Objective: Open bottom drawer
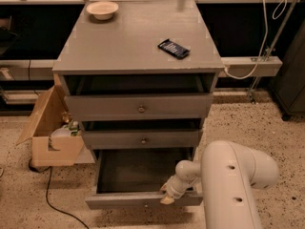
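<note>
The grey cabinet (138, 46) has three drawers. The bottom drawer (143, 200) is pulled far out, and its dark empty inside (138, 171) shows. Its front panel is seen nearly edge-on, and the knob shows only as a small spot under the rim. My gripper (167, 196) is at the right part of the front panel's top edge, at the end of my white arm (233, 185). The middle drawer (143, 140) and the top drawer (140, 108) stand slightly out, each with a small round knob.
A beige bowl (102, 9) and a dark phone-like object (174, 48) lie on the cabinet top. An open cardboard box (50, 128) with items stands on the floor at the left, with a black cable (50, 194) beside it. A white cable (259, 42) hangs at the right.
</note>
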Robot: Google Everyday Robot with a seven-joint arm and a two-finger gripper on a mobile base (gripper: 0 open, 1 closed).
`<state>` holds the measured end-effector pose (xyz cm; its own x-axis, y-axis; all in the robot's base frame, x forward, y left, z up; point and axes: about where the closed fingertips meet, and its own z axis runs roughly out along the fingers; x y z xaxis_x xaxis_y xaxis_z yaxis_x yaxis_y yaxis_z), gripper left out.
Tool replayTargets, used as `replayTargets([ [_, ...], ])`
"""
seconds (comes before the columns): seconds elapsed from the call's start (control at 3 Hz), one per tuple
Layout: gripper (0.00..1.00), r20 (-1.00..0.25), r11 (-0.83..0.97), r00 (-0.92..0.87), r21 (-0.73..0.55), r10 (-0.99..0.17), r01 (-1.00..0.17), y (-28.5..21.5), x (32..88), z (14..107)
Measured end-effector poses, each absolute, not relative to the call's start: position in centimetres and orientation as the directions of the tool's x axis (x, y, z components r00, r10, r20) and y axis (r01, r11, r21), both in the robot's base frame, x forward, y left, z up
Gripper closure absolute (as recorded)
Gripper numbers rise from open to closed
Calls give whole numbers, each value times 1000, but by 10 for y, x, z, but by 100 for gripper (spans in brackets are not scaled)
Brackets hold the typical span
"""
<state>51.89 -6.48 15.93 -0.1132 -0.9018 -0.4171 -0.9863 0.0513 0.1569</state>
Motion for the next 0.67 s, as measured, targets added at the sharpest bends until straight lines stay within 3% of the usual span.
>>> replayTargets([
  [0.67, 74, -417, 51, -113, 157, -902, -986, -65, 519, 162],
])
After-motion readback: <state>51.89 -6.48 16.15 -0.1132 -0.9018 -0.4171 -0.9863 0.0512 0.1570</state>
